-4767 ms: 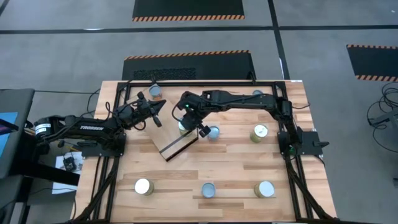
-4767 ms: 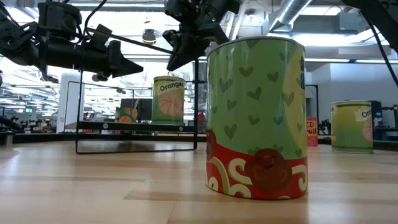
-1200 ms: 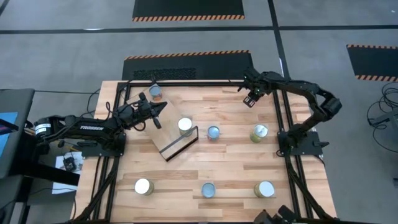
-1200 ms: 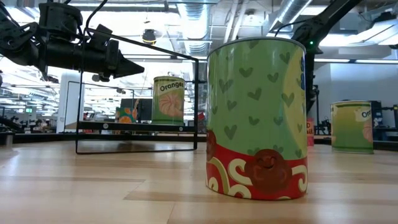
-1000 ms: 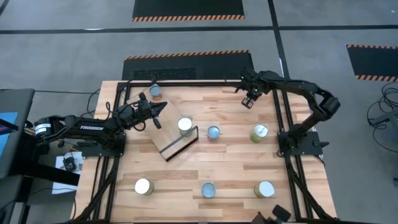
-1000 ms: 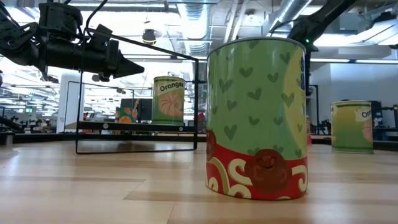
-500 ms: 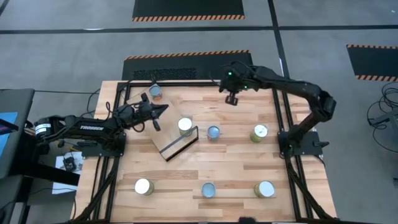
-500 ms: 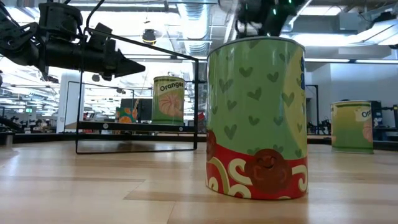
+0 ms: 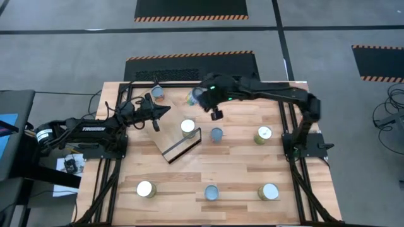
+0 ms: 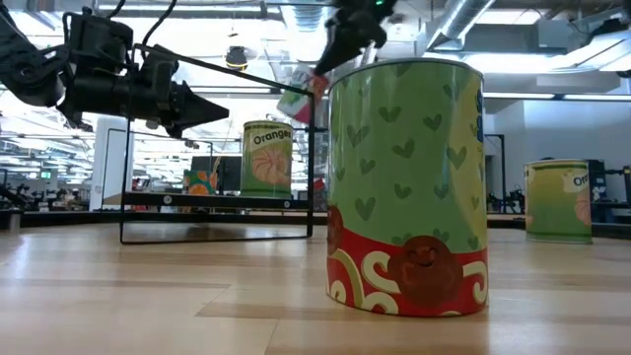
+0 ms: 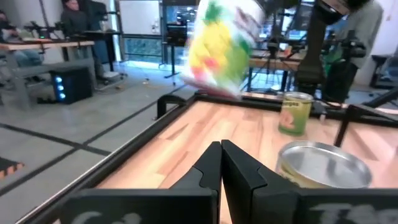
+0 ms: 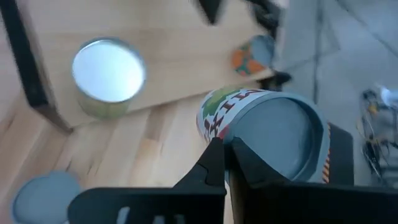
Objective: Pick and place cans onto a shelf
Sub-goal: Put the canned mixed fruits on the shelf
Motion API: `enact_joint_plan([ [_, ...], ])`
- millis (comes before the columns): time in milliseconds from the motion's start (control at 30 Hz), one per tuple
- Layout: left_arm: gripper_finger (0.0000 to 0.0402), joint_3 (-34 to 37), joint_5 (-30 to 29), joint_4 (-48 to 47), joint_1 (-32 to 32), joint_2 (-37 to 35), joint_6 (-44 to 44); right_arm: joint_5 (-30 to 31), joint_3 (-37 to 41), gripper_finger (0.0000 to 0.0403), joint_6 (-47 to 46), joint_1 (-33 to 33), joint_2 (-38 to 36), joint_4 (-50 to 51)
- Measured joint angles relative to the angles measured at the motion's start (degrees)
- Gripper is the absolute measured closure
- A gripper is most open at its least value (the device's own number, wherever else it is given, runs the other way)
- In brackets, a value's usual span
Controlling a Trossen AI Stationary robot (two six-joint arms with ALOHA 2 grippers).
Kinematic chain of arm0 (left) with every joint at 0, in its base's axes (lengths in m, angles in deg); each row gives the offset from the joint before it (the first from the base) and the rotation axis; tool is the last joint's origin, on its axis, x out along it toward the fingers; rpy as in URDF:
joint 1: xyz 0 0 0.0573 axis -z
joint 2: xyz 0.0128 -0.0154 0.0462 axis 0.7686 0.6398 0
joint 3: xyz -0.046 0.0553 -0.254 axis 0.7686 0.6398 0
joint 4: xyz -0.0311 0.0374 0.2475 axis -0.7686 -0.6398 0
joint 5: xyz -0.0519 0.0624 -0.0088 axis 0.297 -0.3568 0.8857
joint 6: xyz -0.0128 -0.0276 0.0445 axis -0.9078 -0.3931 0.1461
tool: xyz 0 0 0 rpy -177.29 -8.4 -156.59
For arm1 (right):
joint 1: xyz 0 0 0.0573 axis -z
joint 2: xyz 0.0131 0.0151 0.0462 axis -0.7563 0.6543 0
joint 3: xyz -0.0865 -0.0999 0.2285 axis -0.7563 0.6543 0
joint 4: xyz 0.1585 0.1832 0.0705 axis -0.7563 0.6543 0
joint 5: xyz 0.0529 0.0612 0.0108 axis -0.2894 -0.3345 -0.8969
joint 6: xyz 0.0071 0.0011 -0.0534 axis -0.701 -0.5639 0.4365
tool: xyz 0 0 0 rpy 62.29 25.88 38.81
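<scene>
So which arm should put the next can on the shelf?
Probably the right. Its gripper already carries a can in the air, close to the shelf. The left gripper holds nothing, fingers shut, hovering by the shelf's far end.

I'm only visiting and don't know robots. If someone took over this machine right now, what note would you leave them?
Right gripper: shut on a can, held in the air over the far side of the table, near the shelf.
Left gripper: shut, empty, hovering by the shelf's far end.
Done: two cans stand on the shelf.
Left: place the carried can, then the five on the table: two mid-table, three along the near edge.
</scene>
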Motion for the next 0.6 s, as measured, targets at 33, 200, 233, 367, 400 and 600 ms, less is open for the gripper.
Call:
enact_joint_plan([
  [33, 0.0401, 0.0, 0.0, -0.2, -0.2, 0.0, 0.0, -0.1, -2.2, 0.0393, 1.3, -0.4, 2.2, 0.9],
  [200, 0.0401, 0.0, -0.5, -1.7, -1.3, 0.0, -0.1, -0.3, -14.0, 0.0392, 5.3, -1.0, 12.0, 7.1],
  [233, 0.0401, 0.0, -0.7, -1.9, -1.6, 0.0, -0.3, -0.5, -16.1, 0.0392, 5.6, -1.0, 13.5, 8.3],
  [367, 0.0401, 0.0, -2.6, -3.5, -2.6, 0.0, -0.6, -3.6, -23.2, 0.0391, 6.6, -0.8, 18.7, 13.3],
  [400, 0.0401, 0.0, -3.1, -4.0, -2.9, 0.0, -0.7, -4.3, -24.7, 0.0391, 6.8, -0.8, 19.9, 14.4],
  [600, 0.0401, 0.0, -3.8, -5.0, -3.7, 0.0, -0.7, -5.3, -30.3, 0.0391, 8.4, -0.9, 25.0, 17.3],
])
